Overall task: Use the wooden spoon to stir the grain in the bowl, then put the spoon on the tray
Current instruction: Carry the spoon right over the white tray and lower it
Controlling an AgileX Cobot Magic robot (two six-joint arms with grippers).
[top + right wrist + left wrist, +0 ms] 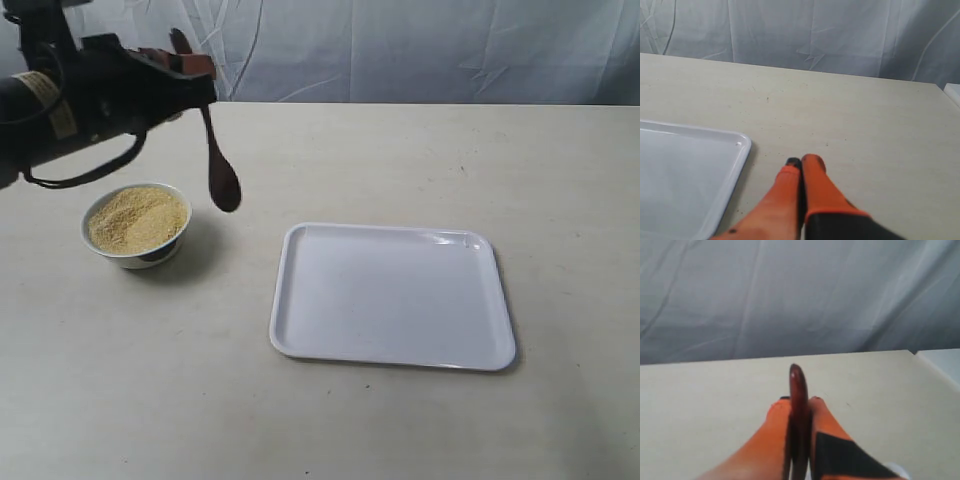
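Observation:
My left gripper [190, 62] is shut on the handle of the wooden spoon [218, 165], which hangs head down above the table, just right of the bowl [136, 226]. The small white bowl holds a mound of yellowish grain [137, 217]. In the left wrist view the dark spoon handle [799, 405] is pinched between the orange fingers [774, 425] of the left gripper [799, 401]. The white tray [392, 295] lies to the right, with nothing on it. My right gripper [801, 161] is shut with nothing in it, well away from the tray.
A pale beige table [400, 150] carries everything. A wrinkled white cloth [420, 45] hangs behind the table's far edge. The right arm does not show in the exterior view.

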